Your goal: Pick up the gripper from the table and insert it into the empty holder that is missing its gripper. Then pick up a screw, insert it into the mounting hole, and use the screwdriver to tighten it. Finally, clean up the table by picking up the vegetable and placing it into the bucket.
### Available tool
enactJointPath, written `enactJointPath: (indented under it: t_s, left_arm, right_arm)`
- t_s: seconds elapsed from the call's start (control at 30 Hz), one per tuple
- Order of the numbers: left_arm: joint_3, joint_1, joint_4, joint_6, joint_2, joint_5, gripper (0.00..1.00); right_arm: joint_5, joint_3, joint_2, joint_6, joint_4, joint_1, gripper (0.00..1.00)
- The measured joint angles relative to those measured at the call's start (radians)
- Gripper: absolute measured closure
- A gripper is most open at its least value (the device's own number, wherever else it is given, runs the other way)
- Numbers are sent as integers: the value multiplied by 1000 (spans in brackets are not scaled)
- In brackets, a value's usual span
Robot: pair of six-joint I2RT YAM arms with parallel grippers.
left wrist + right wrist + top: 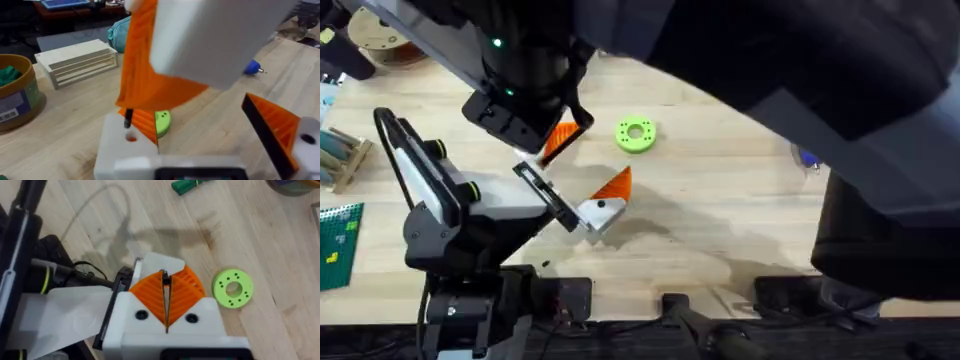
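Observation:
My right gripper reaches across and hangs just over the left arm's fingers. Its orange pads are shut on a thin black screw. The screw points down at a hole in the white holder. A short orange ribbed gripper piece sits in that holder. My left gripper is open, with its other orange wedge finger far off to the side. The blue screwdriver lies on the table. The dark green vegetable lies on the wood near the yellow bucket.
A lime-green ring lies beyond the two grippers. A slatted wooden crate stands behind the bucket. A brown spool, a wooden rack and a green board line the left edge. The right arm looms dark over the right half.

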Motion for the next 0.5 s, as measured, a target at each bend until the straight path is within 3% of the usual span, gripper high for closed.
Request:
enactJointPath:
  t_s: [0.5]
  left_arm:
    - [0,0,0,0,0,0,15]
  right_arm:
    - [-17,0,1,0,-4,0,996]
